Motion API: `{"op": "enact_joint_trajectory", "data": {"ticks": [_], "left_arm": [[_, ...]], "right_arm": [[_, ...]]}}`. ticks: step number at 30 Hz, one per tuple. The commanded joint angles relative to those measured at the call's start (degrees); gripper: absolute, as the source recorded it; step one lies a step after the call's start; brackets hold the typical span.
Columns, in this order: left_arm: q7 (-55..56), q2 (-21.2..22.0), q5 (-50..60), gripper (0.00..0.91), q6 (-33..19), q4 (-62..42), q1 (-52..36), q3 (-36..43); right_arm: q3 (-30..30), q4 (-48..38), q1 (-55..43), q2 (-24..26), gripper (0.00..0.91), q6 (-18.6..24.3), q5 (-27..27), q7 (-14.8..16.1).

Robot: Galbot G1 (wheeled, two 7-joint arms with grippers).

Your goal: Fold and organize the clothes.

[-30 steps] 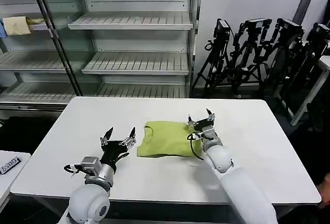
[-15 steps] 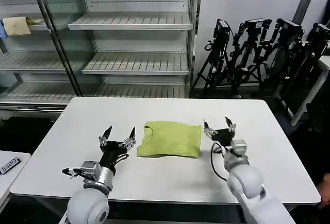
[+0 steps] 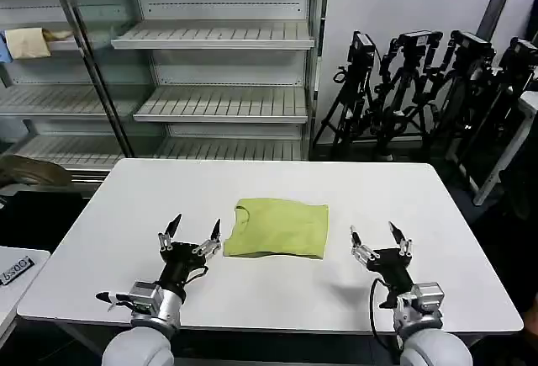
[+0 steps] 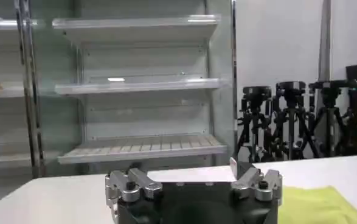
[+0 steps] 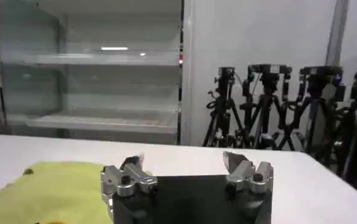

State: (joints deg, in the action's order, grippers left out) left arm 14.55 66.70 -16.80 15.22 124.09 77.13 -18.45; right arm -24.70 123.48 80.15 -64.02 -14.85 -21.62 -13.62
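The right gripper point(image 3: 378, 241) hangs over the white table point(image 3: 437, 214), just to the right of the folded T-shirt point(image 3: 279, 227) and apart from it, its fingers spread wide with nothing between them. The left gripper point(image 3: 193, 231) sits on the other side, just left of the T-shirt, also spread wide and holding nothing; its nearer fingertip comes close to the shirt's left edge without touching it.

The T-shirt, lime yellow-green, lies flat in a neat rectangle near the middle of the table, neck opening toward its left end. In the left wrist view the shirt point(image 4: 315, 204) shows beyond that gripper point(image 4: 193, 182); in the right wrist view it point(image 5: 50, 189) lies beside the right gripper point(image 5: 187, 173).

Behind the table, past the shirt, stand empty shelves point(image 3: 223, 42) and a row of black tripods point(image 3: 420, 88).
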Motion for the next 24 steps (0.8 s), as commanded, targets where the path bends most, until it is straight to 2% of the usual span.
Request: {"op": "enact_joint_trajectory", "data": {"ticks": [1,17,24], "left_arm": [[-1.3,0.2,2.3,0.907,-0.5,1.2,3.7,-0.8],[-2.3,1.3,3.1,0.907,-0.9,1.1,5.0,-2.4],[-2.9,2.1,3.7,0.907,-1.1,1.7,5.8,-2.7]], "right_arm": [[-3.2,4.5,8.2,-1.0,0.907,2.5,3.9,0.4],[-2.3,5.2,9.6,-2.7,0.907,4.0,5.3,1.2],[-1.4,6.7,10.3,-3.0,0.907,4.6,7.1,0.5]]}}
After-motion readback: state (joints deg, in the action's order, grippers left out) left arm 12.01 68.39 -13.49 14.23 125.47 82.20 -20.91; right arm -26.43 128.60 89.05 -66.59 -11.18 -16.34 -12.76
